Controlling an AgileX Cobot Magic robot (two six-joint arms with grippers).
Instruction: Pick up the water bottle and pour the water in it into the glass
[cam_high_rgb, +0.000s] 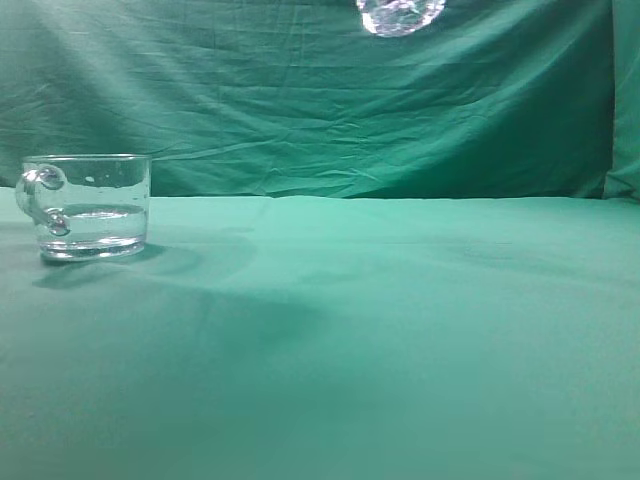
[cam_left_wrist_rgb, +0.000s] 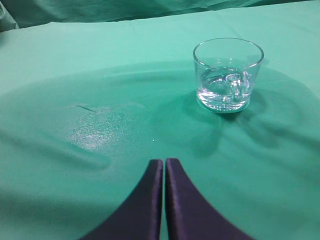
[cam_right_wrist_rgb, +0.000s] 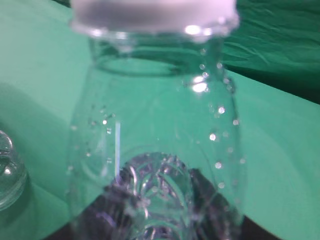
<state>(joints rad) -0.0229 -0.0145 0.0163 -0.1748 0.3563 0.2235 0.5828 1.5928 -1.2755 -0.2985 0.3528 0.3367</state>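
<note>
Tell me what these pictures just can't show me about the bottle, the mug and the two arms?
- Water bottle: exterior view cuts it off at the top edge; only its base shows.
- Right gripper: right wrist view has the bottle filling the frame, so its fingers are only dark shapes behind the plastic.
- Water left in the bottle: not discernible; only droplets show.
- Both arms: outside the exterior view.
- Glass: right wrist view clips it at the left edge.

no text, label, brand, number or sign can be read anywhere in these views. the water bottle is bare clear plastic with droplets on its wall, and the glass is plain as well. the green cloth carries no print.
</note>
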